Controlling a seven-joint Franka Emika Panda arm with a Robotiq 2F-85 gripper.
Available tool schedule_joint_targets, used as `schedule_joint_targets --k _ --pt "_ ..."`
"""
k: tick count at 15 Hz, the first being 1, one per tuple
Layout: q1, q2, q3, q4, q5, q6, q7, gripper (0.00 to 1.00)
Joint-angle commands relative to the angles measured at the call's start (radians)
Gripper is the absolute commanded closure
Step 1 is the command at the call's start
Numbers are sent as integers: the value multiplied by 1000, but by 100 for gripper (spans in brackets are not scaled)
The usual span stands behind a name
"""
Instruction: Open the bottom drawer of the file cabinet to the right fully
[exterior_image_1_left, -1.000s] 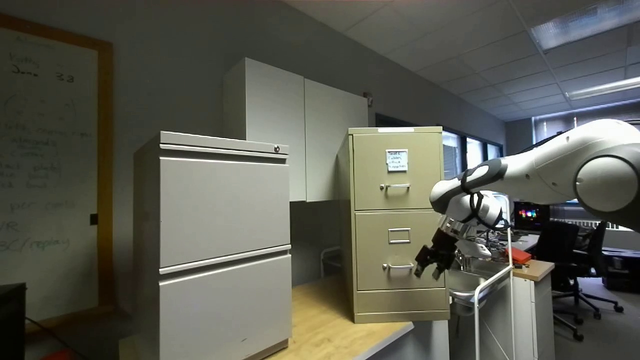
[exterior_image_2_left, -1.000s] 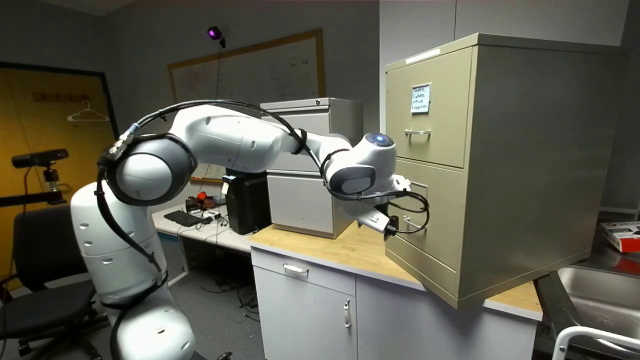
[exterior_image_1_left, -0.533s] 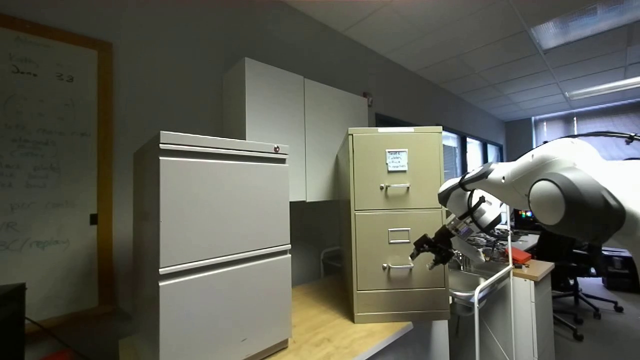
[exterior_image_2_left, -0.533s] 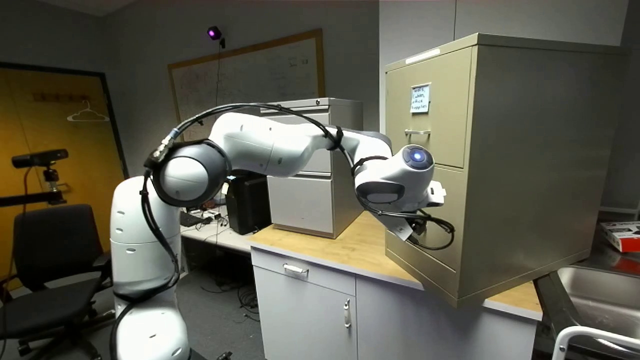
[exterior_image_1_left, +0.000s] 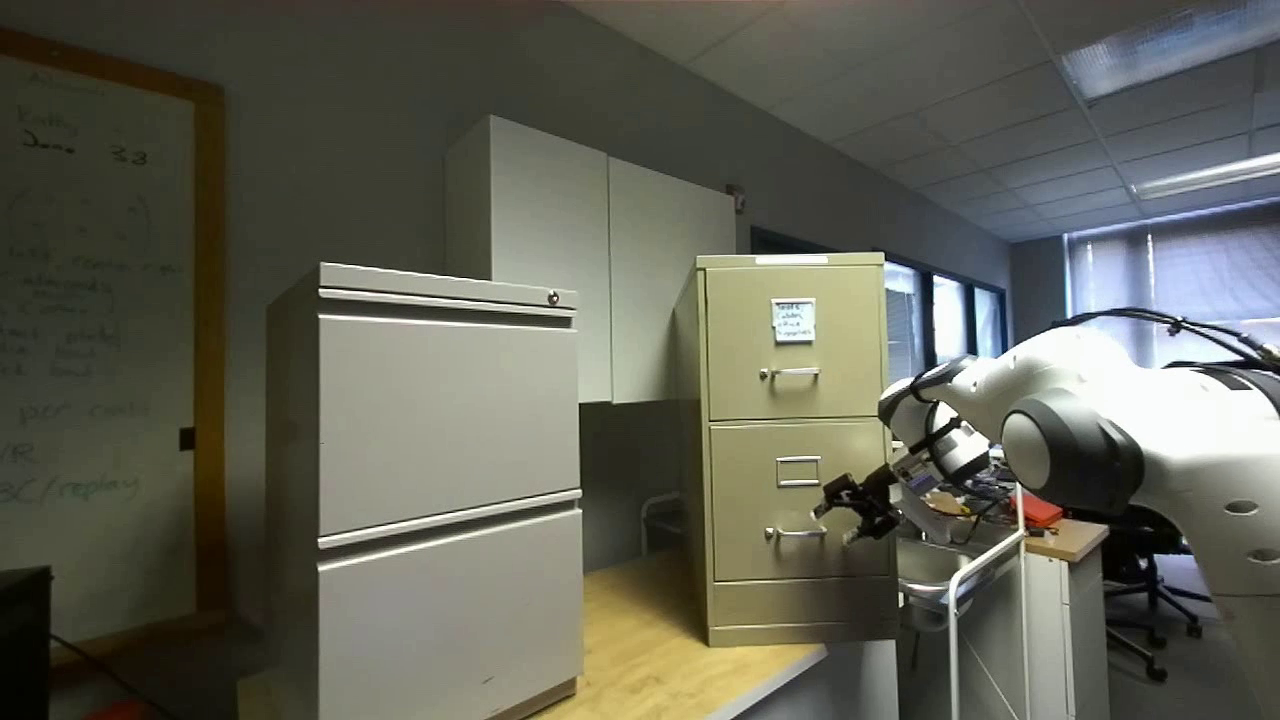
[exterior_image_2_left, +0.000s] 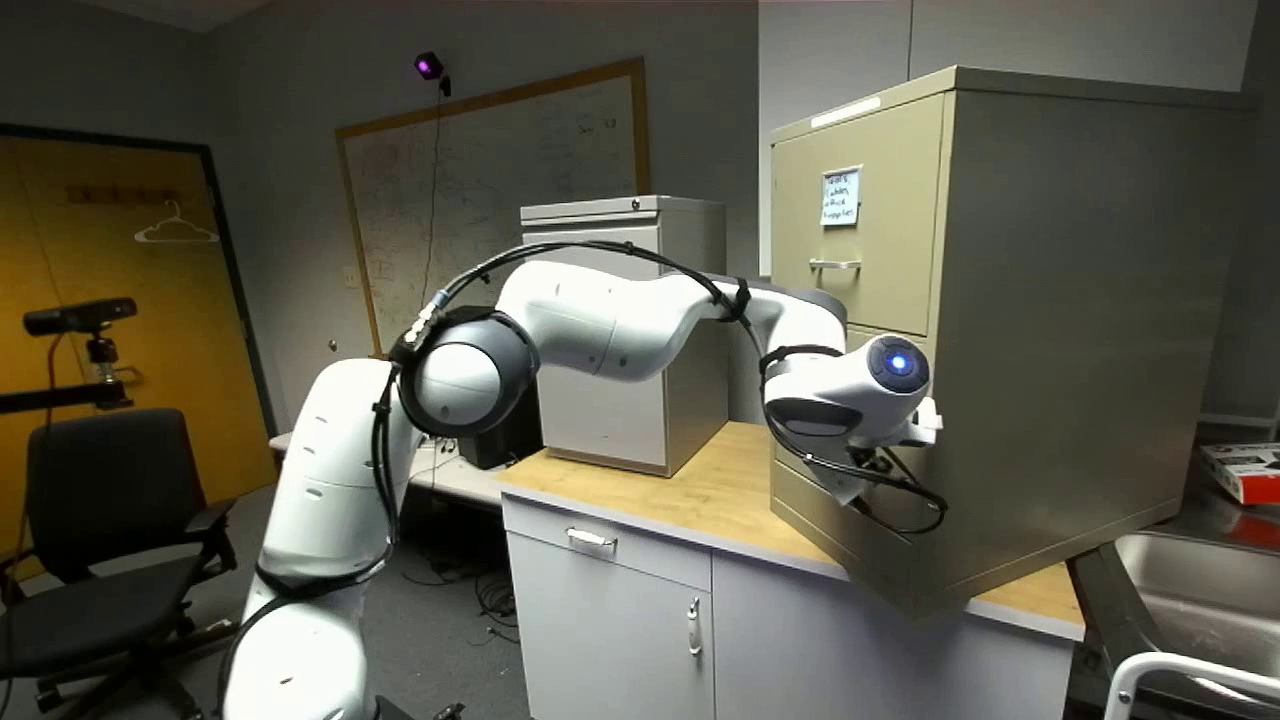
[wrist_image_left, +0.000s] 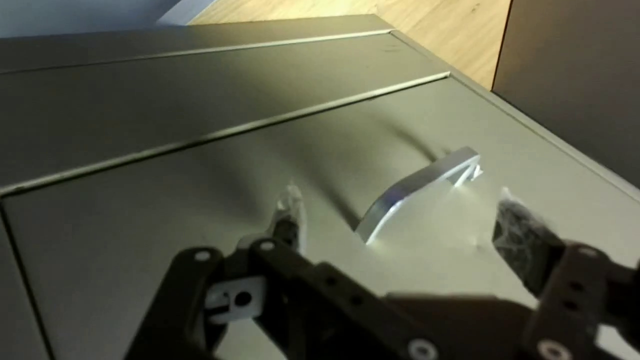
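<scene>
The tan file cabinet stands upright in both exterior views. Its bottom drawer is shut, with a small metal handle low on the front. In the wrist view the drawer front fills most of the picture. The handle lies ahead of and between my fingertips there, untouched. My gripper is open and empty, just in front of the drawer near the handle's right end. In the wrist view its fingers are wide apart. The arm's wrist mostly hides the gripper in an exterior view.
A pale grey two-drawer cabinet stands left of the tan one on a wooden counter. A sink and a white rail lie on the tan cabinet's far side. A paper label is on the top drawer.
The arm has extended toward the tan cabinet. My gripper has tilted from pointing down to pointing more at the drawer front, and has shifted slightly left toward the handle. The drawer has not moved.
</scene>
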Motion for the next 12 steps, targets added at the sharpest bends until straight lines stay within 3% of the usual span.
schedule_joint_targets --k 1,10,11,12 --pt "-63 91 36 129 63 -44 81 0" --pt "-105 202 67 179 94 -153 222 0" --pt "-106 212 68 198 89 -166 243 25" --pt "-107 218 69 215 80 -177 262 26"
